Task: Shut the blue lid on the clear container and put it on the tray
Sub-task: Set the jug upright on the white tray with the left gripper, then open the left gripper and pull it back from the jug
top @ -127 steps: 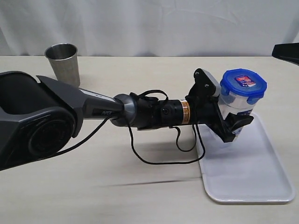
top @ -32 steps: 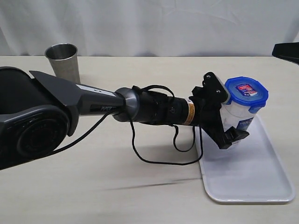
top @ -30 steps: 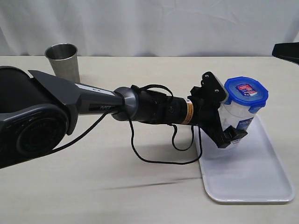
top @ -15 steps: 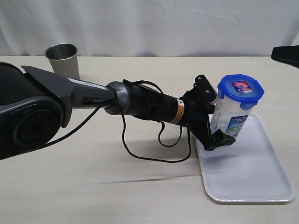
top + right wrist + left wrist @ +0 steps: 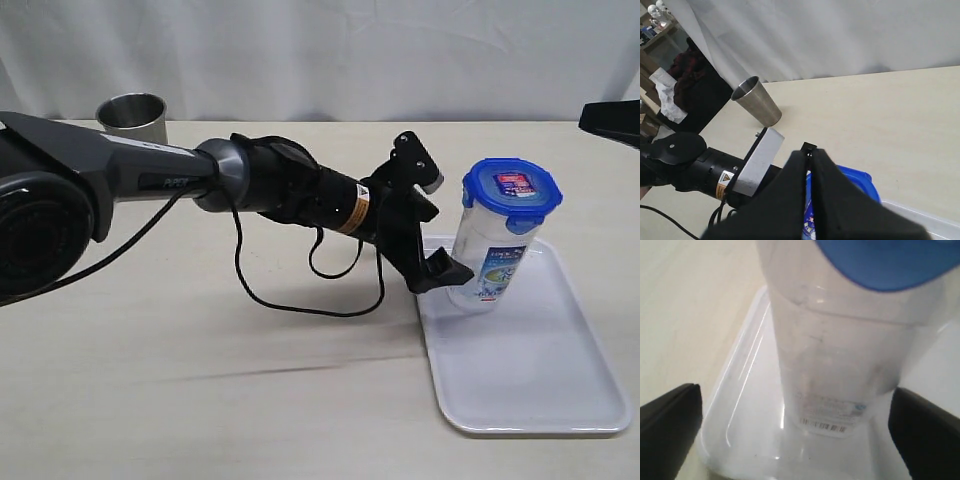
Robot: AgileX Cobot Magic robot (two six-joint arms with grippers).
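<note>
The clear container (image 5: 492,255) stands on the back left part of the white tray (image 5: 540,385), with the blue lid (image 5: 512,188) snapped on top, sticker up. My left gripper (image 5: 441,238) is open just left of the container, not touching it. In the left wrist view its fingers (image 5: 670,432) are spread wide, and the container (image 5: 840,375), lid (image 5: 890,260) and tray (image 5: 735,390) lie ahead of them. My right gripper (image 5: 808,150) is shut on nothing, high above the lid (image 5: 860,182). Only the right arm's dark tip (image 5: 612,110) shows at the exterior view's right edge.
A grey steel cup (image 5: 132,112) stands at the table's back left, partly behind the left arm, and shows in the right wrist view (image 5: 757,102). A black cable (image 5: 300,300) hangs in a loop under the left arm. A white curtain backs the table.
My left gripper set the closed container down on the tray, opened, and drew back to the left. The right arm stayed still.
</note>
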